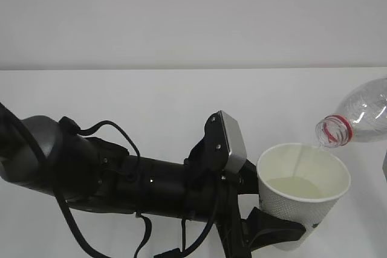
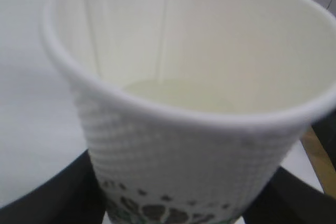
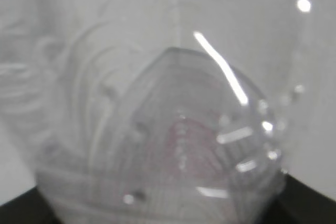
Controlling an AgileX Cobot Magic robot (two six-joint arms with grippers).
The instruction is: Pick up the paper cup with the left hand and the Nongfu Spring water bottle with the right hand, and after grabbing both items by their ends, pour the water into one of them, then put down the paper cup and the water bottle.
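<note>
The white dimpled paper cup (image 1: 300, 205) is held upright above the table, with my left gripper (image 1: 273, 232) shut on its lower wall. The left wrist view is filled by the paper cup (image 2: 184, 145), with a black finger (image 2: 44, 195) at each bottom corner. Pale water (image 1: 295, 187) lies in the cup's bottom. The clear Nongfu Spring water bottle (image 1: 361, 115) is tipped with its red-ringed mouth over the cup's far rim, and a thin stream (image 1: 300, 160) falls from it. In the right wrist view my right gripper (image 3: 168, 211) is shut on the bottle (image 3: 173, 129), dark fingertips (image 3: 310, 203) flanking it.
My black left arm (image 1: 121, 176) with its cables and silver camera box (image 1: 233, 142) stretches across the lower left. The white table (image 1: 151, 101) ends at a white wall behind. A tan strip (image 2: 321, 156) shows past the table's right edge.
</note>
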